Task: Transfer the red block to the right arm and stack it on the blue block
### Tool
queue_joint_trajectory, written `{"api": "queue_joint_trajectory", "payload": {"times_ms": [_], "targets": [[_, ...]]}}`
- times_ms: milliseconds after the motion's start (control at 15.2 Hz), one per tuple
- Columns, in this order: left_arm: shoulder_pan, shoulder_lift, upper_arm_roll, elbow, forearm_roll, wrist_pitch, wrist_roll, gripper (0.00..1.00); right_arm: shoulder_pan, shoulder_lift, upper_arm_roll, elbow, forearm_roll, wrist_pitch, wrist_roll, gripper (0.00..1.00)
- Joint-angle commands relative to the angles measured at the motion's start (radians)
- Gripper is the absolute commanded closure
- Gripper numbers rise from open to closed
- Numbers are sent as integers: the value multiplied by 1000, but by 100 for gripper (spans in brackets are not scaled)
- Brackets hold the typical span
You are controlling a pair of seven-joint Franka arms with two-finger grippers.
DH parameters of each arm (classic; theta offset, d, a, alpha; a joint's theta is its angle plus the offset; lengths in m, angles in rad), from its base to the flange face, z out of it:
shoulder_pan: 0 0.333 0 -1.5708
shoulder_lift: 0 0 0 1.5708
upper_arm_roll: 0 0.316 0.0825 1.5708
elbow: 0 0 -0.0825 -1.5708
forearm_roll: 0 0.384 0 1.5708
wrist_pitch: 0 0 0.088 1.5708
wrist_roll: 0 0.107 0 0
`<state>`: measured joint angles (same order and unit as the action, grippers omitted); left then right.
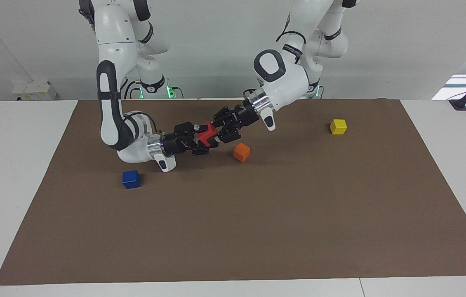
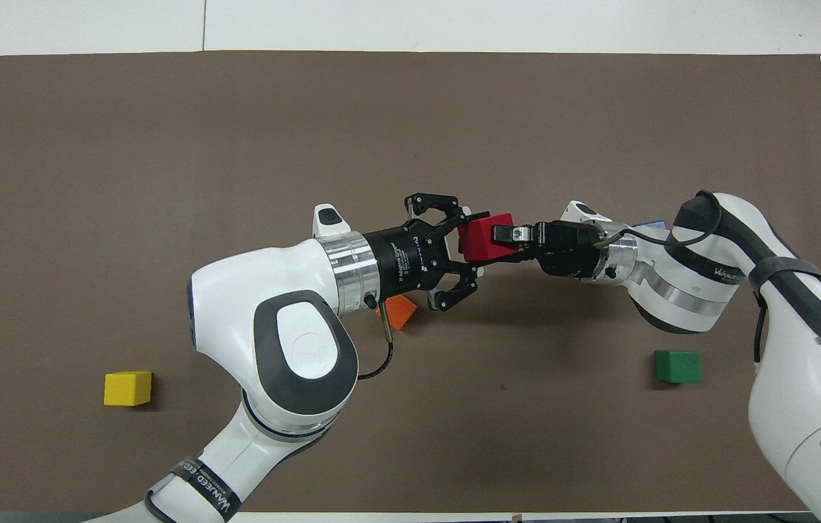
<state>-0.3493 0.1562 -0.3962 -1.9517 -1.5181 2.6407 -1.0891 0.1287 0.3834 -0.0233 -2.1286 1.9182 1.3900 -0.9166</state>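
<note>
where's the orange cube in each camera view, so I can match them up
Facing view: the orange cube sits near the middle of the brown mat, just below the two grippers.
Overhead view: only part of it shows, under the left arm's wrist, near the picture's centre.
Shared landmark: the red block, held in the air above the mat beside the cube.
</note>
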Motion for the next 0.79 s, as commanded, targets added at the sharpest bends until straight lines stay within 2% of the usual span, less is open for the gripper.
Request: {"api": "queue_joint_trajectory", "payload": {"times_ms": [0, 132, 264, 330, 396, 462, 527, 725], "targets": [[-23, 9, 13, 20, -24, 24, -5, 100, 14, -32, -1, -34, 19, 29, -25, 11], [-23, 9, 13, 17, -24, 21, -5, 100, 14, -32, -1, -33, 21, 35, -24, 25], [-23, 9, 11, 17, -25, 21, -5, 100, 14, -31, -1, -33, 21, 37, -24, 31], [-23, 8, 13, 16, -24, 21, -5, 100, 14, -31, -1, -33, 21, 37, -24, 40], [-23, 8, 13, 16, -24, 21, -5, 100, 14, -31, -1, -33, 21, 38, -22, 56], [-23, 8, 11, 16, -24, 21, -3, 100, 14, -31, -1, -33, 22, 46, -22, 82], [-23, 8, 13, 16, -24, 21, -3, 100, 14, -31, -1, -33, 22, 49, -22, 100], [-23, 8, 13, 16, -24, 18, -3, 100, 17, -32, 0, -34, 39, 50, -27, 100]]}}
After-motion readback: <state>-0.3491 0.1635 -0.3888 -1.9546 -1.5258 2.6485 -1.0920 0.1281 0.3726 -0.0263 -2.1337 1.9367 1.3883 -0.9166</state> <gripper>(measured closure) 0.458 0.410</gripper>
